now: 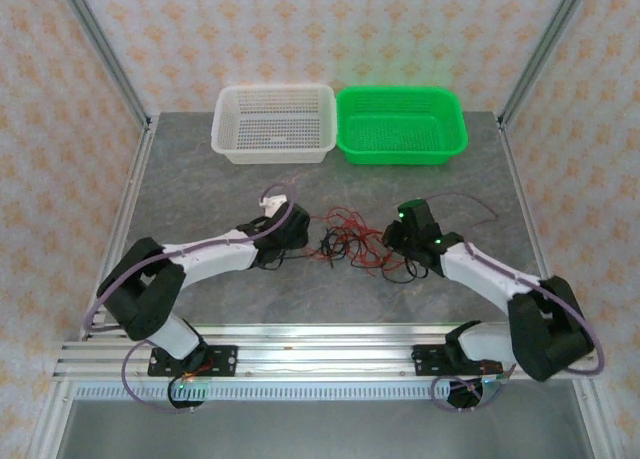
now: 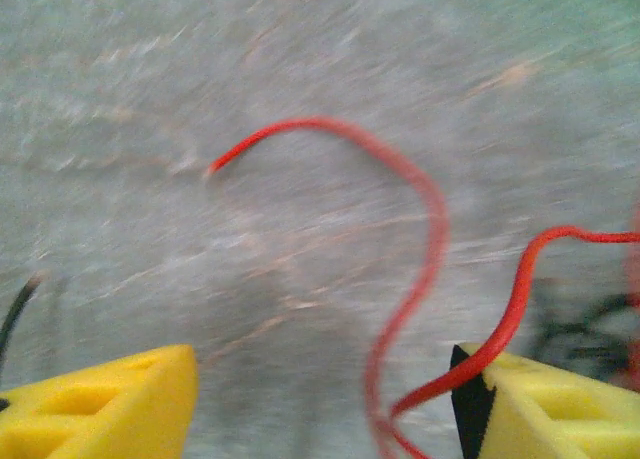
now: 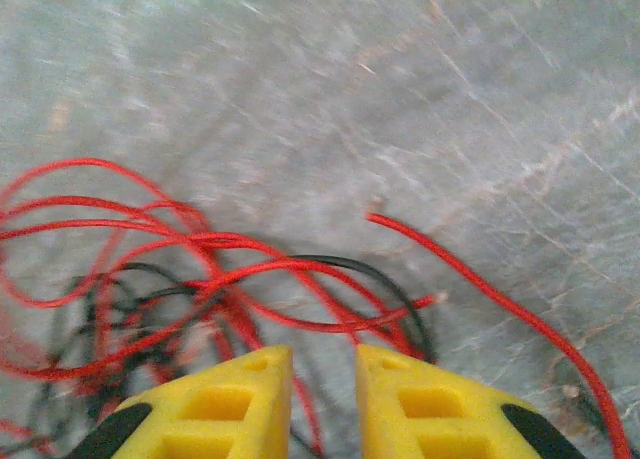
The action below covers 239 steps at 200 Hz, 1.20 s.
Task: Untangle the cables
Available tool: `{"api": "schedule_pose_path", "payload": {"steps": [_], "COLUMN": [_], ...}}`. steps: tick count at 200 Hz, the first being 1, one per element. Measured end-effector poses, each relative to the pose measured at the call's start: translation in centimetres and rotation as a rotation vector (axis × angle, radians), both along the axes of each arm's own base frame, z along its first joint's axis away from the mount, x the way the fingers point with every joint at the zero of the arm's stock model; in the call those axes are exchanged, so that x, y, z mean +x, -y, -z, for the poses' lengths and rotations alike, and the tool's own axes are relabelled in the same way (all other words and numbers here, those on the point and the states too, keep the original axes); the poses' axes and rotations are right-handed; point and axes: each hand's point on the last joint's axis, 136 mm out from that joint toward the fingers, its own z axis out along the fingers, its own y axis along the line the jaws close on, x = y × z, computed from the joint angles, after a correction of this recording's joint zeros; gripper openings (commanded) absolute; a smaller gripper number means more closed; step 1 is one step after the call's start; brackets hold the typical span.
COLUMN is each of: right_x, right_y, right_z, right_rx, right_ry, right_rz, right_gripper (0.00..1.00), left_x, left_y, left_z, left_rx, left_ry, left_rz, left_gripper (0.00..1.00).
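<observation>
Two baskets, one tangle of cables.

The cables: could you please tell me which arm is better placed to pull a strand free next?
Probably left: the left gripper, open, straddles a loose red cable; the right gripper, nearly closed, faces the dense tangle.

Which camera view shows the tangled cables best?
Top external: the whole pile of cables lies in frame, though small. Right wrist shows red and black ones crossing close up; left wrist, blurred, shows two red ones.
</observation>
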Motion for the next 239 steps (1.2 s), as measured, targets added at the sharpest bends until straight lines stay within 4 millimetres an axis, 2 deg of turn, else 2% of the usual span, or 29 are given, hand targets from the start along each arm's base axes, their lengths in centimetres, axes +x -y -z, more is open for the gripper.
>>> {"api": "schedule_pose_path", "payload": {"steps": [26, 38, 49, 63, 88, 106, 120, 143, 180, 215, 239], "right_x": [0.1, 0.0, -0.1, -0.1, 0.2, 0.7, 1.1, 1.2, 1.2, 2.7, 3.4], "right_y": [-1.7, -2.4, -2.9, -3.7, -5.3, -6.0, -6.3, -5.6, -4.1, -4.8, -4.9], "right_z": [-3.6, -4.1, -3.8, -2.7, -0.7, 0.2, 0.9, 2.4, 5.5, 5.9, 6.3], "right_rx": [0.067, 0.087, 0.092, 0.081, 0.03, -0.024, -0.069, -0.144, -0.255, -0.339, -0.41], "right_ry": [0.076, 0.08, 0.063, 0.026, -0.038, -0.06, -0.066, -0.086, -0.141, -0.116, -0.093], "right_rz": [-0.045, -0.064, -0.079, -0.096, -0.136, -0.143, -0.141, -0.127, -0.098, -0.088, -0.071], "right_gripper": [0.24, 0.25, 0.32, 0.43, 0.56, 0.59, 0.65, 0.74, 0.78, 0.78, 0.78], "left_x": [1.0, 1.1, 1.2, 1.3, 0.7, 0.0, -0.6, -0.7, -0.5, 0.0, 0.5], "left_y": [3.4, 4.5, 5.0, 5.5, 6.1, 5.7, 5.3, 4.9, 4.6, 4.4, 3.5], "left_z": [-5.4, -6.5, -6.5, -5.2, -0.7, 2.2, 3.5, 4.2, 5.2, 6.1, 6.3], "left_rx": [-0.055, -0.067, -0.063, -0.032, 0.064, 0.144, 0.192, 0.22, 0.244, 0.232, 0.204], "left_ry": [0.093, 0.111, 0.108, 0.079, -0.022, -0.088, -0.123, -0.136, -0.14, -0.11, -0.081], "left_rz": [0.072, 0.095, 0.108, 0.121, 0.141, 0.146, 0.148, 0.14, 0.124, 0.082, 0.033], "left_gripper": [0.7, 0.69, 0.69, 0.69, 0.69, 0.69, 0.69, 0.69, 0.69, 0.69, 0.69]}}
